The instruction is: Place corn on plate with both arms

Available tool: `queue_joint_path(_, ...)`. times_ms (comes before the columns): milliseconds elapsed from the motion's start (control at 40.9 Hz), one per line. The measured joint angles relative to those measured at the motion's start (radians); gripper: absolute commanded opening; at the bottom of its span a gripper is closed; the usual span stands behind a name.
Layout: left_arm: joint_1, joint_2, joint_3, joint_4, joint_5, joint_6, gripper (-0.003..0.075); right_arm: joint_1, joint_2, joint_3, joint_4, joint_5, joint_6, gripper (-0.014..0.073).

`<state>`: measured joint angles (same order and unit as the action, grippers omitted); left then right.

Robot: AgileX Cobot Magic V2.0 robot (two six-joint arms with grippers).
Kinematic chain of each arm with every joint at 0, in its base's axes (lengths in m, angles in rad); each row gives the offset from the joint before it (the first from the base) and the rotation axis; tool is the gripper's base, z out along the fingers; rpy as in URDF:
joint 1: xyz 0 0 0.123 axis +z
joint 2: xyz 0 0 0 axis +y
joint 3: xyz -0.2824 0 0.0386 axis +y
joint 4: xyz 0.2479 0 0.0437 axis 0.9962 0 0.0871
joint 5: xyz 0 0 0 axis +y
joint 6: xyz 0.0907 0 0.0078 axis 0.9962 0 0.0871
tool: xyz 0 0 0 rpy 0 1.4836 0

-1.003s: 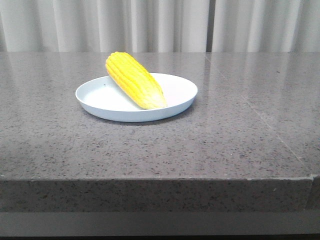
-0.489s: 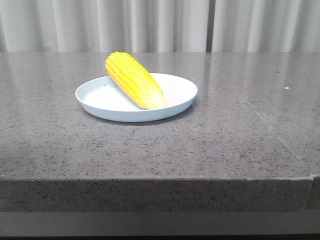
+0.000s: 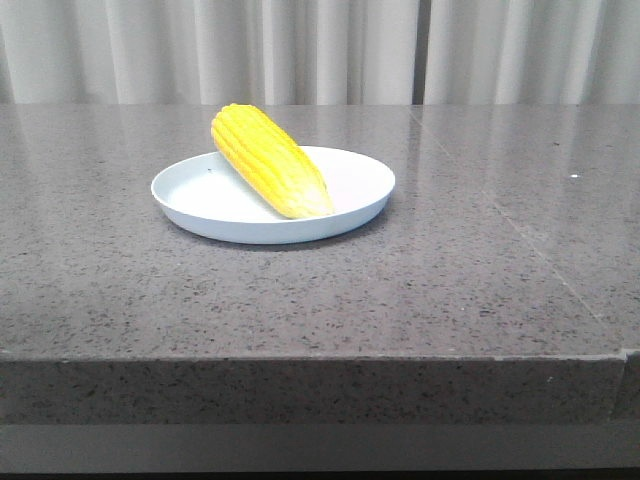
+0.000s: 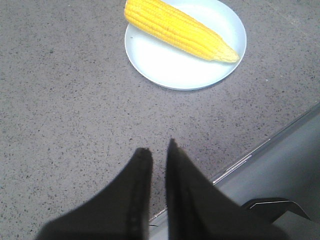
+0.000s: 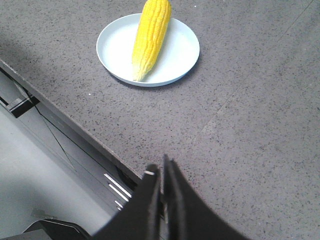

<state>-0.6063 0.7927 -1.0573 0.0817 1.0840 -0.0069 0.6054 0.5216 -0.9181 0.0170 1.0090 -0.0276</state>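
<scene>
Corn [image 3: 268, 159] lies on the plate [image 3: 355, 180], resting diagonally: the thick end overhangs the rim on the side toward the table's far edge, the pale tapered tip sits inside the dish toward the near edge. Plate stands on the grey stone tabletop [image 3: 450, 280], left of centre, well back from the near edge. Placement appears complete.

Left gripper [image 4: 157, 150]: pulled back above the near edge, apart from the plate, fingers drawn almost together with a narrow gap, holding nothing. Right gripper [image 5: 162, 167]: likewise back over the near edge, fingers pressed together, empty.

Handling assessment: the cob looks rigid and of moderate weight; the kernel rows give some texture, yet the rounded, tapering body is likely to roll or slide out of a narrow pinch. Best hold is judged to be across the thick middle, jaws square to the long axis; the slim tip offers poor purchase. The overhanging thick end could tip the shallow, probably light plate if pressed down
</scene>
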Motion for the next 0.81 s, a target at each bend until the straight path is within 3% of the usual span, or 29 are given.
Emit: queue_joint_path(807, -0.01, -0.004, 0.002, 0.0, 0.0, 0.0, -0.002, 0.0, 0.0, 0.0, -0.002, 0.0, -0.001, -0.0087)
